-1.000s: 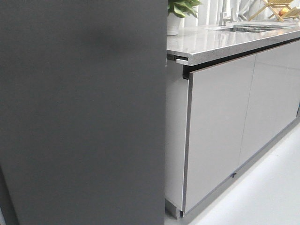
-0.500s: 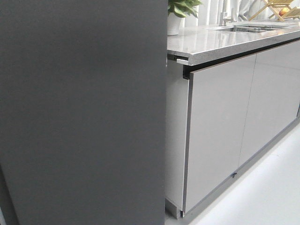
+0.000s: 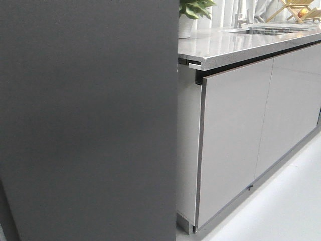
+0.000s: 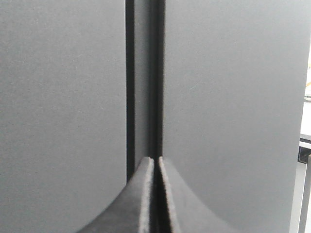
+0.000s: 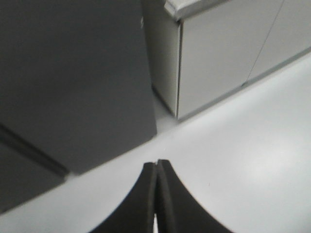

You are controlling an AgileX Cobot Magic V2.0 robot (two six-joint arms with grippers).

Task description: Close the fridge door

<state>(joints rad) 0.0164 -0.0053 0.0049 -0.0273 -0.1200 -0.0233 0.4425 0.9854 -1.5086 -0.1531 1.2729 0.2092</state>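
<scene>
The fridge door [image 3: 88,120] fills the left half of my front view, a flat dark grey face. My left gripper [image 4: 155,162] has its fingers pressed together, empty, aimed at the dark seam between two grey panels; I can't tell if it touches. If I push there, the tips could slip into the gap and jam. My right gripper [image 5: 156,167] is also pinched closed, over bare floor [image 5: 233,145]. The cabinet doors [image 3: 235,145] and countertop [image 3: 235,42] sit right of frame, clear of the door.

Bright, even daylight from back right w/ glare on countertop [image 3: 241,42]. Fridge door [image 3: 90,120] matte, no reflections, fine grain. Right wrist view soft, blurry; left wrist sharper.
</scene>
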